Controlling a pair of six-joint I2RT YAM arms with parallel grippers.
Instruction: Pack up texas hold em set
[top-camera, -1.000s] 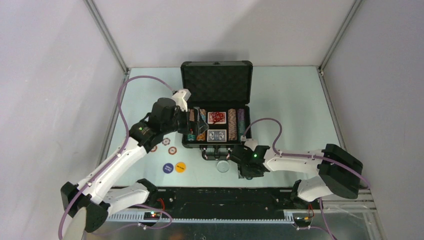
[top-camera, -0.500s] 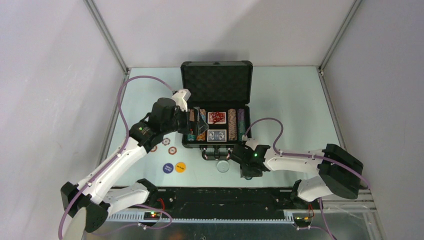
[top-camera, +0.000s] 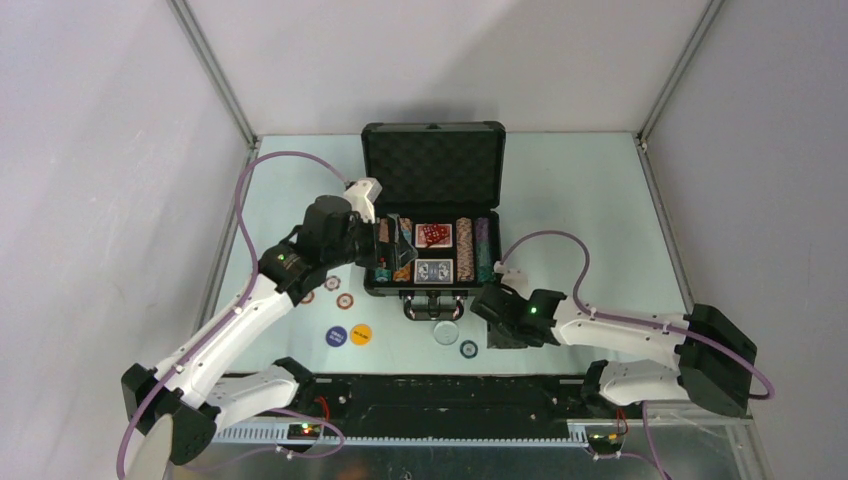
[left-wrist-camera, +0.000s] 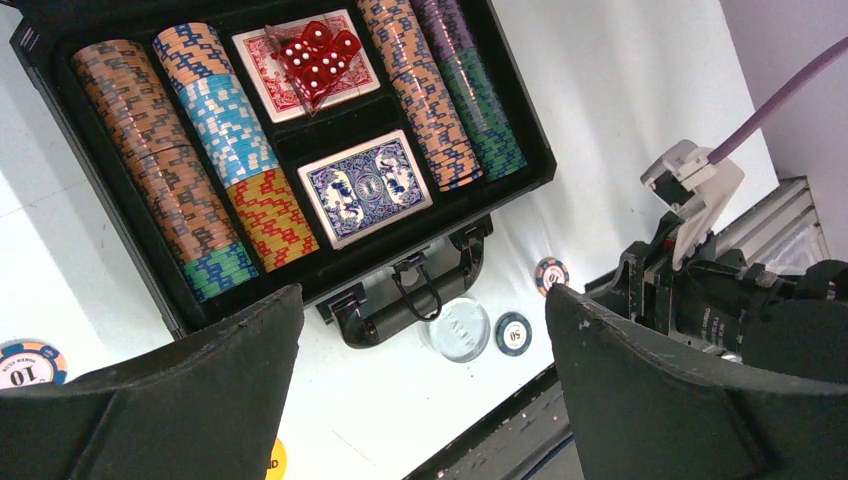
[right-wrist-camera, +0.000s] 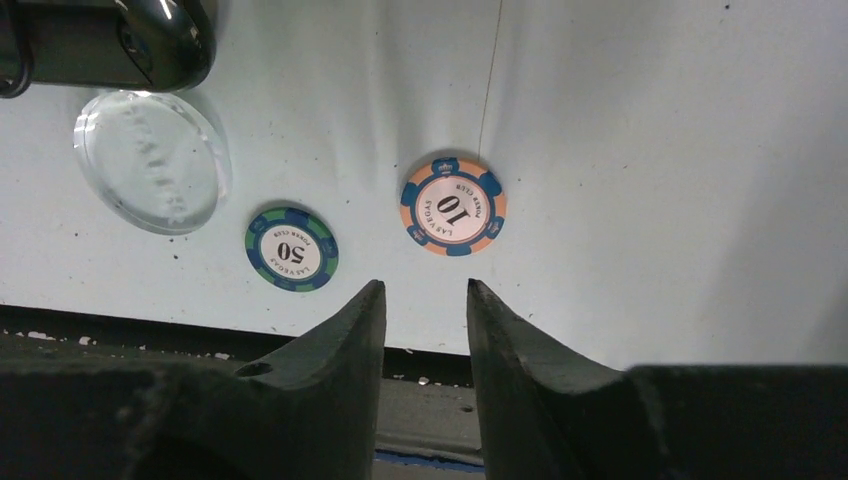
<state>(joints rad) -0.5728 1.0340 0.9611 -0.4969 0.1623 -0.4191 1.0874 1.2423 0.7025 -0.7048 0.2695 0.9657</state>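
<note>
The black case (top-camera: 432, 170) lies open with its foam lid up. In its tray are rows of striped chips (left-wrist-camera: 225, 130), a red deck (left-wrist-camera: 345, 75) with red dice (left-wrist-camera: 318, 52) on it, and a blue deck (left-wrist-camera: 365, 187). My left gripper (top-camera: 393, 248) hovers open over the tray's left side with nothing in it. In front of the case handle (right-wrist-camera: 110, 45), my right gripper (right-wrist-camera: 424, 290) hangs just above the table. Its jaws are narrowly open and hold nothing. A 10 chip (right-wrist-camera: 453, 206) lies just beyond its fingertips, with a 50 chip (right-wrist-camera: 291, 248) to the left.
A clear round button (top-camera: 446, 332) lies by the handle. A blue button (top-camera: 336, 336) and a yellow button (top-camera: 361, 334) lie at the front left. Loose chips (top-camera: 345, 301) sit left of the case. The table's front edge (right-wrist-camera: 120, 320) runs close under the right fingers.
The right arm has risen a little, and the 50 chip now shows in the top view. Its jaws have narrowed. The left arm has not moved.
</note>
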